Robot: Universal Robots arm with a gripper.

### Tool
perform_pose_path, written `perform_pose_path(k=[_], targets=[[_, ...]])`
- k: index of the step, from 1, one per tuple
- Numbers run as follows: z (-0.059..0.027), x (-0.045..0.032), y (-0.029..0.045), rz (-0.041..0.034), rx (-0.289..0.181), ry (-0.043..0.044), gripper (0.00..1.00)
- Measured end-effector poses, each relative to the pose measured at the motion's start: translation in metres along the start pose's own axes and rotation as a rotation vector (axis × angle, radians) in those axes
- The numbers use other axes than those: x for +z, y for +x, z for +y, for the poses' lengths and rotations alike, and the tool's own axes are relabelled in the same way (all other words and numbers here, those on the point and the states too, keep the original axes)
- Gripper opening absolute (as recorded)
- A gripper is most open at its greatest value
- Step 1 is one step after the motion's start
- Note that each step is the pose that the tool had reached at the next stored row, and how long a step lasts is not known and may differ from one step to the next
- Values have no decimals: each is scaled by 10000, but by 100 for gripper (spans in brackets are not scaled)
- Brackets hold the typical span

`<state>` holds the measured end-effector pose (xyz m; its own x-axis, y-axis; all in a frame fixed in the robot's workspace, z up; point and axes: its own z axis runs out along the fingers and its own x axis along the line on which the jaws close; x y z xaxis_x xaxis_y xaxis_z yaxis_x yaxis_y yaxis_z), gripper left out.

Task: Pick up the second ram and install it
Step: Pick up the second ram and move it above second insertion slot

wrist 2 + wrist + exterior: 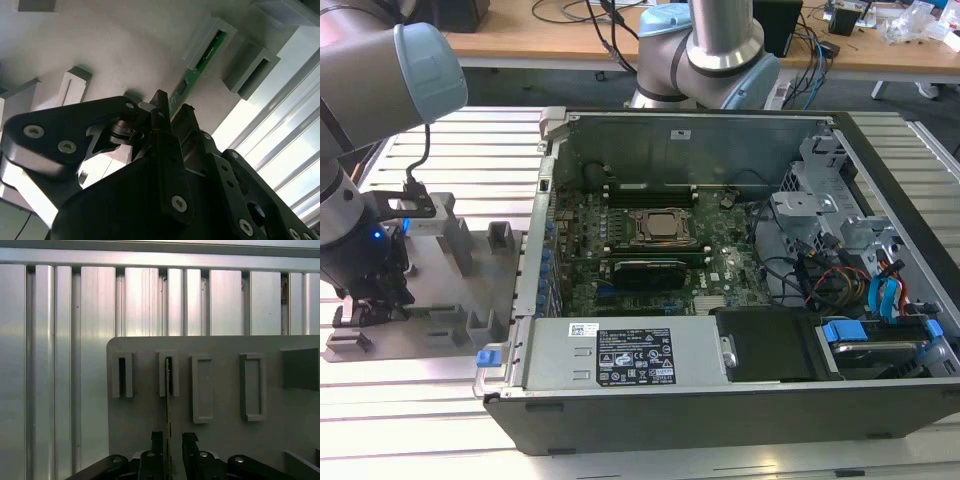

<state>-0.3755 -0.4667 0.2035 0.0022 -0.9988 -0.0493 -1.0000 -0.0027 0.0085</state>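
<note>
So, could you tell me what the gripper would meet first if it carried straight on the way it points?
The second ram: it stands on edge between the gripper's open fingertips, so the grey fixture plate behind it would likely stop them soon after, though depth is unclear.

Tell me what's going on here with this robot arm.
The arm's gripper is down over the grey fixture plate, which sits beside the open computer case. Its jaws are open and straddle the second ram, which stands on edge in a slot of the fixture. The stick is not yet lifted out.
</note>
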Motion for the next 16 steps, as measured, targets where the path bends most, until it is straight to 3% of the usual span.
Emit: perform_pose_path(k=[1,2,5,7,8,16], targets=[[2,6,1,94,16,5,30],[3,8,1,122,26,3,30],[3,8,0,121,27,4,29],[3,8,0,121,27,4,15],[3,8,0,121,27,4,13],[2,8,0,121,27,4,13]])
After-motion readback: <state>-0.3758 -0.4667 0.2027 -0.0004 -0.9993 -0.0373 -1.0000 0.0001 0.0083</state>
